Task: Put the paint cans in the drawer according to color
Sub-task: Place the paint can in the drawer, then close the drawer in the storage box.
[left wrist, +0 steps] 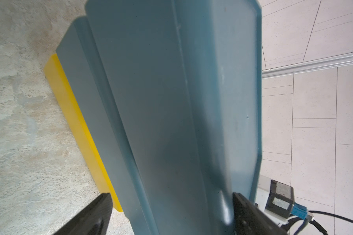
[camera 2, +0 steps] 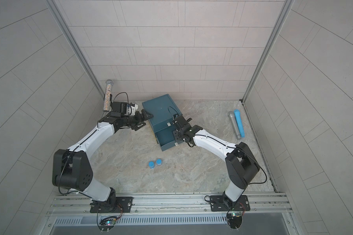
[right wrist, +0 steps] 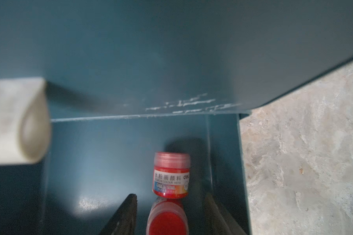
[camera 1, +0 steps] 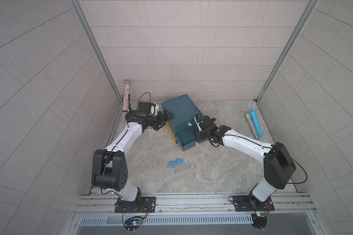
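Two red paint cans [right wrist: 170, 175] seen lying in open drawer [camera 1: 186, 139], btwn spread fingers of right gripper [right wrist: 170, 213], not pinched. Two blue paint cans [camera 1: 175, 163] left on table [camera 1: 212, 173]. Left gripper [left wrist: 169, 215] fingers spread astride cabinet [camera 1: 179, 112] side.

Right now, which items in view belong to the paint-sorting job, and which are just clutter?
Job:
- two blue paint cans on the table
- two red paint cans in the open drawer
- drawer cabinet

Clutter:
- blue microphone
- silver microphone
- glitter microphone
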`<action>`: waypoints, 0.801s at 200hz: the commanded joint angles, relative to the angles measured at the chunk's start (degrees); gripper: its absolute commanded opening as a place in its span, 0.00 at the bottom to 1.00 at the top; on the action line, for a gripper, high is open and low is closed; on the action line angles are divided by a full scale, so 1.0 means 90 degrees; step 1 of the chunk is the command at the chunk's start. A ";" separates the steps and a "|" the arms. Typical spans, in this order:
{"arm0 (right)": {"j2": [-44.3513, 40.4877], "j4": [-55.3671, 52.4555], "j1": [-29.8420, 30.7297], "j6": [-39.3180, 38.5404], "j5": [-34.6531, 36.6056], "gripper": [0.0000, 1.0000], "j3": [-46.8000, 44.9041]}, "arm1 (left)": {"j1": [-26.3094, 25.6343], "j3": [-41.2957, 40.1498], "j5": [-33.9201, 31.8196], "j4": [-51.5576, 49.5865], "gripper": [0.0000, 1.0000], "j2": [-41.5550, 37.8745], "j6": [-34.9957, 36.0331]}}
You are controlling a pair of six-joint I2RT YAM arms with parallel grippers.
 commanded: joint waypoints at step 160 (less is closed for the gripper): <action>-0.2596 -0.0352 -0.0165 0.1334 -0.0366 0.19 -0.1794 | 0.0024 -0.0016 -0.0188 -0.0537 0.97 0.0395 0.0075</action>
